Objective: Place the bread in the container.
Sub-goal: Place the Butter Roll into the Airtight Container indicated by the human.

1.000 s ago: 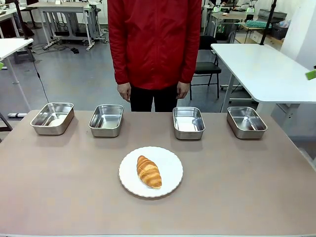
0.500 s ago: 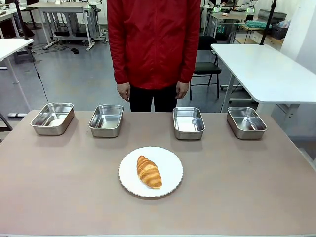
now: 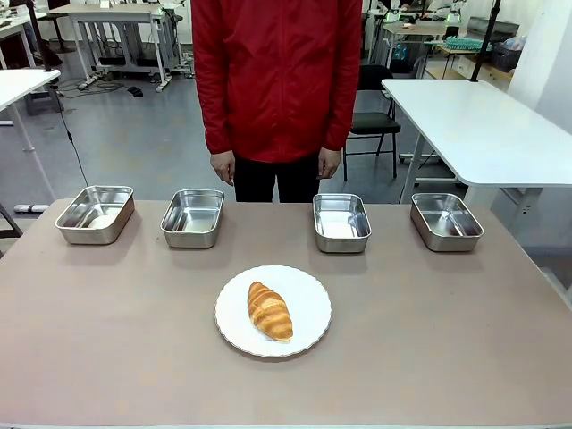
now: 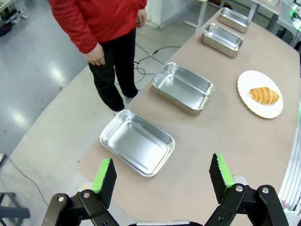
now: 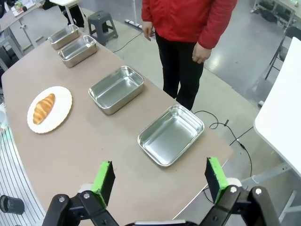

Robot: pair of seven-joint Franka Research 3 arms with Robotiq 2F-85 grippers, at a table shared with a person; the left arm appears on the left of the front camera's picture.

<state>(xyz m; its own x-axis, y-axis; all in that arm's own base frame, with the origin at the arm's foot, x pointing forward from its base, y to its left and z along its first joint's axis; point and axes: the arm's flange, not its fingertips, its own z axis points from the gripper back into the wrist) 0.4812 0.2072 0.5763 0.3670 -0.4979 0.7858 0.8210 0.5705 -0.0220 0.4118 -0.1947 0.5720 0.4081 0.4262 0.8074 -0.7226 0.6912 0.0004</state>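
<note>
the bread (image 3: 270, 311) lies on the white plate (image 3: 310, 299), far from the left gripper (image 4: 162, 165) and the right gripper (image 5: 159, 167). both have fingers wide apart and hold nothing.

There is open room on the table (image 3: 107, 349) all around the white plate (image 3: 310, 313) in the middle. Four steel trays (image 3: 189, 239) sit in a far row, with gaps between them.

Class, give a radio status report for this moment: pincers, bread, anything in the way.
Left pincer open, empty; right pincer open, empty. Croissant on white plate. Four steel trays empty; person's hands at sides, clear.
</note>
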